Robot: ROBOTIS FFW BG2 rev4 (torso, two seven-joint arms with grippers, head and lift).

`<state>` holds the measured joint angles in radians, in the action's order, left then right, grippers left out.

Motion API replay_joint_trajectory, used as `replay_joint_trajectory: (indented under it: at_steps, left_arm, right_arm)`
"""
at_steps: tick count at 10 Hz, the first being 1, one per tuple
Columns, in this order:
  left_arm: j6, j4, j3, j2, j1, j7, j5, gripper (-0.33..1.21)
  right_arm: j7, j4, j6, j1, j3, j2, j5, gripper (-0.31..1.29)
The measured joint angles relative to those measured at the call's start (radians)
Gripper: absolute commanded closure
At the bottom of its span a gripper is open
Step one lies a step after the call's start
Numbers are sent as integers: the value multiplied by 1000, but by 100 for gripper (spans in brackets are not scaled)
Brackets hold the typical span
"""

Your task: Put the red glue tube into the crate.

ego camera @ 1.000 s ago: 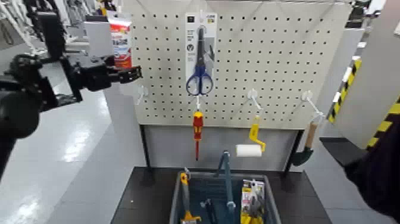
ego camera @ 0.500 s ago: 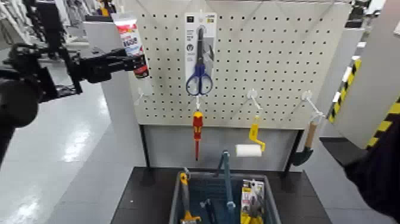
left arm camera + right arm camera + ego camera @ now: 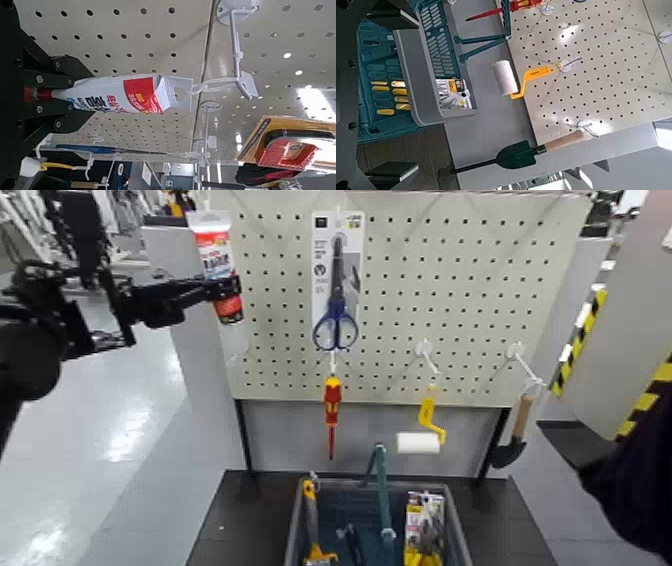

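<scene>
The red glue tube (image 3: 218,268) hangs at the top left corner of the pegboard (image 3: 450,290), white and printed above, red at its lower end. My left gripper (image 3: 212,290) reaches in from the left and is shut on that lower part. In the left wrist view the red glue tube (image 3: 119,93) runs from the black fingers (image 3: 70,70) to a white peg hook (image 3: 226,82) that carries its flat end. The grey crate (image 3: 453,520) with a blue-grey handle (image 3: 380,485) stands below the board. My right gripper (image 3: 391,93) stands open off to the right, looking onto the crate (image 3: 412,89).
On the pegboard hang carded blue scissors (image 3: 336,285), a red-and-yellow screwdriver (image 3: 332,405), a paint roller (image 3: 420,440) and a small shovel (image 3: 513,440). The crate holds a yellow carded pack (image 3: 424,530) and other tools. It rests on a dark table (image 3: 240,520).
My left gripper has moved up to the tube and shut on its lower end. The tube swung on its hook and now hangs nearly upright.
</scene>
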<state>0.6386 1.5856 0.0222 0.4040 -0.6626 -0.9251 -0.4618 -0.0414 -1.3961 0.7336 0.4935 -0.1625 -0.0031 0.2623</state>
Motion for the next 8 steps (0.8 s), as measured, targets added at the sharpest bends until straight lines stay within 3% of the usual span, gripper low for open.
replay_joint_trajectory:
  at_steps: [5,8]
  left_arm:
    - [-5,9,-3,1,-7,2,0,112]
    - [34,116,-20,-11,-8,10,-11,112]
  right_arm:
    - [0,0,0,0,1,0,0,6]
    - [0,0,0,2,3,0,0,6]
